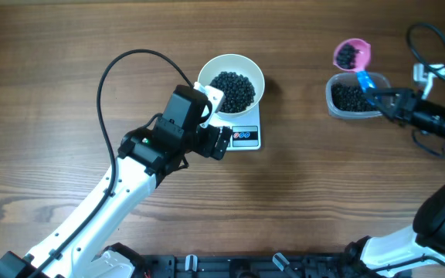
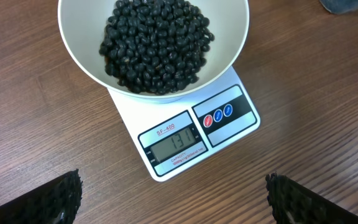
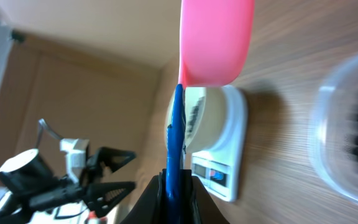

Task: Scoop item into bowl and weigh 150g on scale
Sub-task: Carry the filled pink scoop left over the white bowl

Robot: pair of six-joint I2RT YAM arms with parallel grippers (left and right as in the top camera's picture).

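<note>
The white bowl [image 1: 253, 68] stands on the scale [image 1: 246, 137] and holds a heap of black beans, the item [image 1: 232, 89]. In the left wrist view the bowl [image 2: 79, 43] and its beans [image 2: 157, 43] sit above the scale's display [image 2: 178, 142], which reads 131. My left gripper [image 1: 219, 140] hovers at the scale's front edge, open and empty [image 2: 173, 202]. At the far right, my right gripper [image 1: 386, 98] is shut on the blue handle [image 3: 176, 143] of a pink scoop [image 1: 351, 54]. The scoop carries some beans and is held level beside the tub.
A clear plastic tub [image 1: 354, 96] with more black beans stands at the right, just below the scoop, and shows blurred in the right wrist view [image 3: 347, 137]. The left arm and its black cable [image 1: 110, 69] cross the table's left half.
</note>
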